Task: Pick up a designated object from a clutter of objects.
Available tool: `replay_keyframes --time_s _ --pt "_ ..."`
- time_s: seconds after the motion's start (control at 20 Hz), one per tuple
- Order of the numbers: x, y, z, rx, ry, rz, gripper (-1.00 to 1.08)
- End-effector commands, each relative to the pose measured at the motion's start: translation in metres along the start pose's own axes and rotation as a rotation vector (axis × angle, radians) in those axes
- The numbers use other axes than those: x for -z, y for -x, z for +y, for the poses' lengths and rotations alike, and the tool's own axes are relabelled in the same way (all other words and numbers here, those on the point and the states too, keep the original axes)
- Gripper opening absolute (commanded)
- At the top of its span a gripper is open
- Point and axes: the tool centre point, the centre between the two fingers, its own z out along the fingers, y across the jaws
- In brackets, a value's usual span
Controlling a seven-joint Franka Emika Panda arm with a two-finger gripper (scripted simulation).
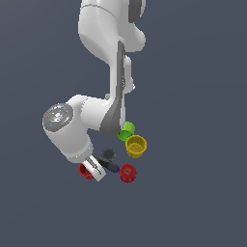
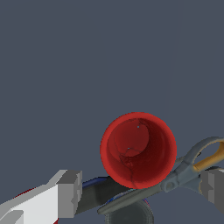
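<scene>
Red cup (image 2: 138, 150), upright and open-mouthed, on the grey floor under the gripper (image 2: 140, 192).

The wrist view looks straight into it, between the two grey fingers (image 2: 70, 192), which stand wide apart and hold nothing. Orange-handled scissors (image 2: 188, 168) lie just beside its rim, over a dark marker (image 2: 98, 194). In the exterior view the arm hides most of the cup; the red ribbed disc (image 1: 128, 172), yellow cup (image 1: 136, 146) and green cup (image 1: 127, 129) sit toward the exterior view's right.

The whole arm is being viewed from high and far in the exterior view, while the red cup (image 2: 138, 150), shared by both, is being looked into closely from the wrist.
</scene>
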Motion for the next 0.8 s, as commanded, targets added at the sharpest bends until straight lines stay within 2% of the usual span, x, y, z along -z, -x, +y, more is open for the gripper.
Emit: replay_keyframes --time_s 0.0,0.45,0.75 --pt "-0.008 -0.005 0.003 -0.026 0.001 0.004 1.00" --pt "-0.017 -0.008 0.005 -0.040 0.004 0.004 1.00" --pt "-0.044 -0.008 0.006 -0.043 0.003 0.005 1.00"
